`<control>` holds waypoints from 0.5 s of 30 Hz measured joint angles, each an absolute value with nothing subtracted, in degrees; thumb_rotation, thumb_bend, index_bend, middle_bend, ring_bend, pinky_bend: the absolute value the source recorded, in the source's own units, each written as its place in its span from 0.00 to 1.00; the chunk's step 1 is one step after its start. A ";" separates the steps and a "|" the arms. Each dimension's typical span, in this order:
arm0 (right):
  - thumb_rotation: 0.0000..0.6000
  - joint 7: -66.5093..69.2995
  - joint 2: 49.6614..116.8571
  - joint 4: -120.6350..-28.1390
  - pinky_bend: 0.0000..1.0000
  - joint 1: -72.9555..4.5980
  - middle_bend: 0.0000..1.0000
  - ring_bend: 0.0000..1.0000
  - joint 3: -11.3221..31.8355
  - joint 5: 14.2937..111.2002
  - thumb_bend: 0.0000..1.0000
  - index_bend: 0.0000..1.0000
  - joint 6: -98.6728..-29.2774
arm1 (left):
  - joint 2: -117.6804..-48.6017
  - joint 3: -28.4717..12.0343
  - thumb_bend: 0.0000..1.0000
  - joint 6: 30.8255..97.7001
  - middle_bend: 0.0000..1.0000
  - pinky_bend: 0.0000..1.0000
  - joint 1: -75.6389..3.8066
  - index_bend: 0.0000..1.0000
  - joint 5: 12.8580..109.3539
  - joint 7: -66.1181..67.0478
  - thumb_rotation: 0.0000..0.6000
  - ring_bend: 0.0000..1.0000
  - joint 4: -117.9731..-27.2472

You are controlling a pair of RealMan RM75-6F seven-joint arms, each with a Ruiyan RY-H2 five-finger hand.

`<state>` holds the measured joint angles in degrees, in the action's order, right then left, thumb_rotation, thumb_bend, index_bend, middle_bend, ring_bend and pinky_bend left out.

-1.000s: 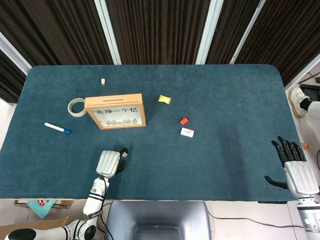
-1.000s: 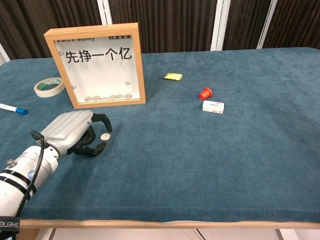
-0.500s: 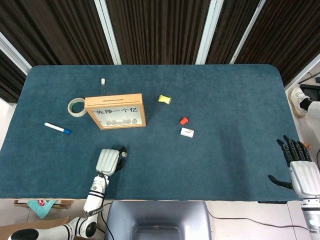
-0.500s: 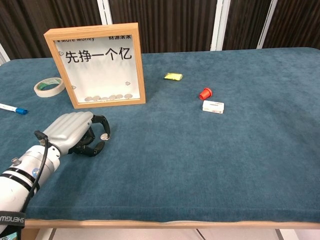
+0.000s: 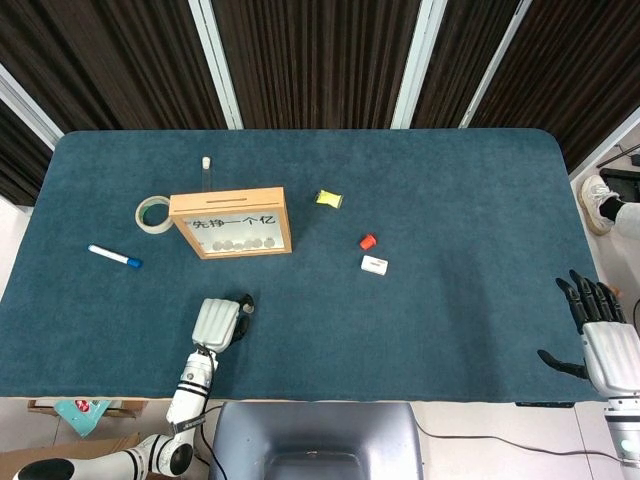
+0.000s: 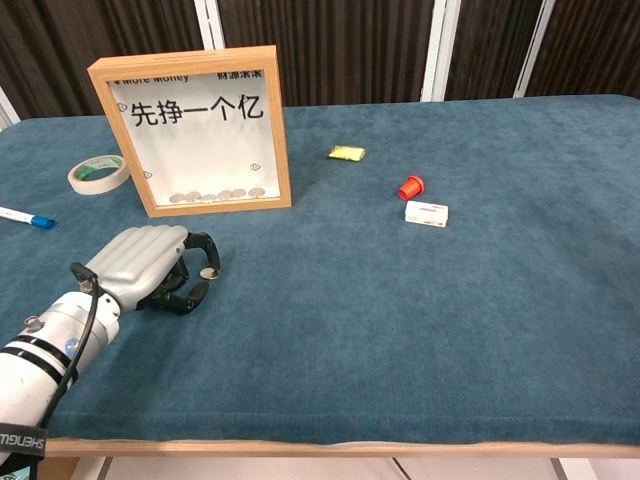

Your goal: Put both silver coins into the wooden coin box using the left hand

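Near the tabletop's front edge, left of centre, head view: left hand (image 5: 218, 323) lies knuckles-up with fingers curled, wooden coin box (image 5: 231, 224) standing well behind it toward the back-left; right hand (image 5: 603, 340) hangs off the front-right corner, fingers spread wide, holding nothing. Chest view: one left fingertip touches a silver coin (image 6: 209, 272) lying on the cloth, coin box upright behind.
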<state>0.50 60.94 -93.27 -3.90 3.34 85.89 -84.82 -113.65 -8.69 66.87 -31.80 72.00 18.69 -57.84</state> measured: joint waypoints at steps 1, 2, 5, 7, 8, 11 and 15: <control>1.00 0.56 60.92 -93.26 0.00 -3.91 0.00 0.00 3.30 85.95 0.17 0.00 -84.78 | -113.64 -8.73 0.39 66.88 1.00 1.00 -31.79 0.42 72.04 18.87 1.00 1.00 -57.85; 1.00 0.62 60.89 -93.25 0.00 -3.93 0.00 0.00 3.30 85.98 0.17 0.00 -84.73 | -113.63 -8.77 0.39 66.86 1.00 1.00 -31.78 0.42 72.06 19.02 1.00 1.00 -57.84; 1.00 0.77 60.86 -93.23 0.00 -3.95 0.00 0.00 3.33 86.01 0.17 0.00 -84.72 | -113.62 -8.99 0.39 66.66 1.00 1.00 -31.75 0.43 71.98 19.44 1.00 1.00 -57.71; 1.00 0.87 60.83 -93.21 0.00 -3.91 0.00 0.00 3.35 86.01 0.17 0.00 -84.80 | -113.62 -9.13 0.39 66.42 1.00 1.00 -31.71 0.43 71.76 19.62 1.00 1.00 -57.68; 1.00 0.91 60.81 -93.20 0.00 -3.88 0.00 0.00 3.37 86.01 0.17 0.00 -84.85 | -113.60 -9.20 0.39 66.25 1.00 1.00 -31.68 0.43 71.63 19.66 1.00 1.00 -57.74; 1.00 0.93 60.82 -93.17 0.00 -3.86 0.00 0.00 3.37 86.05 0.17 0.00 -84.86 | -113.51 -9.31 0.39 66.11 1.00 1.00 -31.62 0.43 71.58 20.03 1.00 1.00 -57.85; 1.00 0.89 60.83 -93.15 0.00 -3.87 0.00 0.00 3.36 86.09 0.17 0.00 -84.82 | -113.40 -9.50 0.39 66.21 1.00 1.00 -31.51 0.44 71.58 20.29 1.00 1.00 -57.91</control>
<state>0.89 60.83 -93.15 -3.87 3.36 86.09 -84.82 -113.40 -9.50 66.21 -31.51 71.58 20.29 -57.91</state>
